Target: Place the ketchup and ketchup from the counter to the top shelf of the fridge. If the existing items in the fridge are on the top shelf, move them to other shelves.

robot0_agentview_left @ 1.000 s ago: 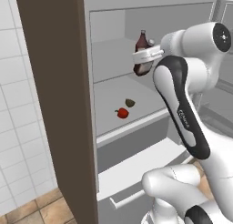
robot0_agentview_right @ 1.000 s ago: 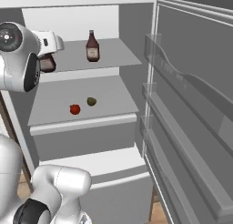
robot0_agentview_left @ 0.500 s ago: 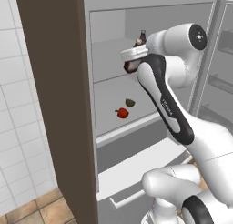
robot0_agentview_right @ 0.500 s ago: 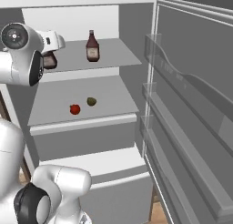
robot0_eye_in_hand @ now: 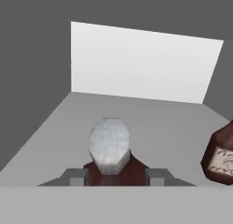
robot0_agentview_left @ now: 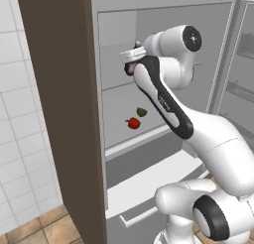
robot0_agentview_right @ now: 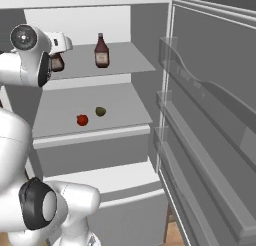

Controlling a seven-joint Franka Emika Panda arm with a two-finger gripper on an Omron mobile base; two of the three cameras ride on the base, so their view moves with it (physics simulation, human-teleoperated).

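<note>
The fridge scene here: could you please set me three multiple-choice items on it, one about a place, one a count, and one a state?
1. Where do the red fruit and olive fruit lie?
A. top shelf
B. the shelf below the top shelf
C. door rack

2. How many ketchup bottles are in sight?
A. one
B. two
C. three

3. What is the gripper doing?
A. hanging open
B. shut on nothing
C. shut on a bottle

Answers:
1 B, the red fruit and olive fruit rest on the slab under the top shelf.
2 B, a standing bottle and a held bottle.
3 C, the gripper has its fingers on either side of the held bottle.
</note>
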